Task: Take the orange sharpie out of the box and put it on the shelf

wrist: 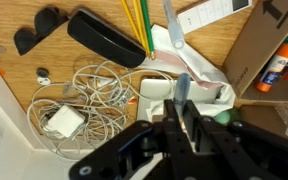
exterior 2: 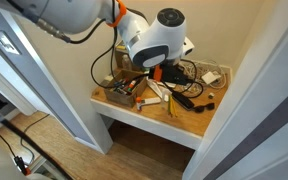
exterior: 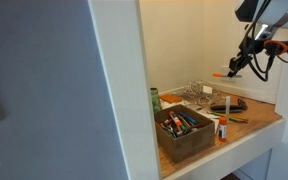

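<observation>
Cluttered wooden shelf, claw hanging above it, clenched on what seems the orange sharpie.

Exterior view: outside the recess, near counter level, looking in past a white wall edge, box nearest. Exterior view: high up, tilted down on the counter, arm blocking the middle. Both share box and counter. Wrist view: close, straight down past the tool, box corner at right edge.

Arm reaching down, wrist tilted, jaws pinched on orange sharpie.
</observation>
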Robot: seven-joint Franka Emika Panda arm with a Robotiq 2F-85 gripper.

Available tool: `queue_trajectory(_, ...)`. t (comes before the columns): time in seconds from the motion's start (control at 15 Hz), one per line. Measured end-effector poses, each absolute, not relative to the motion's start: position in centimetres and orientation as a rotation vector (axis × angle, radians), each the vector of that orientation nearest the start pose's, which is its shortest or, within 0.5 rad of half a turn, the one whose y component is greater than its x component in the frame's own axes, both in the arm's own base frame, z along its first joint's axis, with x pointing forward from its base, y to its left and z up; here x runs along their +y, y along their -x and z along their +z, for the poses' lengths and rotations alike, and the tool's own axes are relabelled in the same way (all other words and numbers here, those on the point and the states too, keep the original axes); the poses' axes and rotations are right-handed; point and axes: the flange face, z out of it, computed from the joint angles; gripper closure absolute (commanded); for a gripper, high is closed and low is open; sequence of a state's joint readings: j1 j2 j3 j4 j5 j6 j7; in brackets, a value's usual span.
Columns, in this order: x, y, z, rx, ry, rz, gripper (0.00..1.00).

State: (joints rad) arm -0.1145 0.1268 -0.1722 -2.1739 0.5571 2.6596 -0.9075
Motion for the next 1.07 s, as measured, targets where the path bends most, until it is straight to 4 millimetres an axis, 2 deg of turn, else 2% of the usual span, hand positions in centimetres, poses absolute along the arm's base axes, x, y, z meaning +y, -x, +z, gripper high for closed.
queue_trajectory(0.27, -19.2, -57.8, 33.4, -0.319, 2.945, -0.606, 0.97)
queue_trajectory(0.6, -20.1, -60.8, 27.4, -0.328, 2.917, -0.506, 0.97)
queue_trajectory(0.8, -20.1, -62.0, 23.9, -0.343, 2.9, -0.45, 0.97)
queue_trajectory(1.07, -20.0, -63.1, 20.3, -0.391, 2.876, -0.377, 0.97)
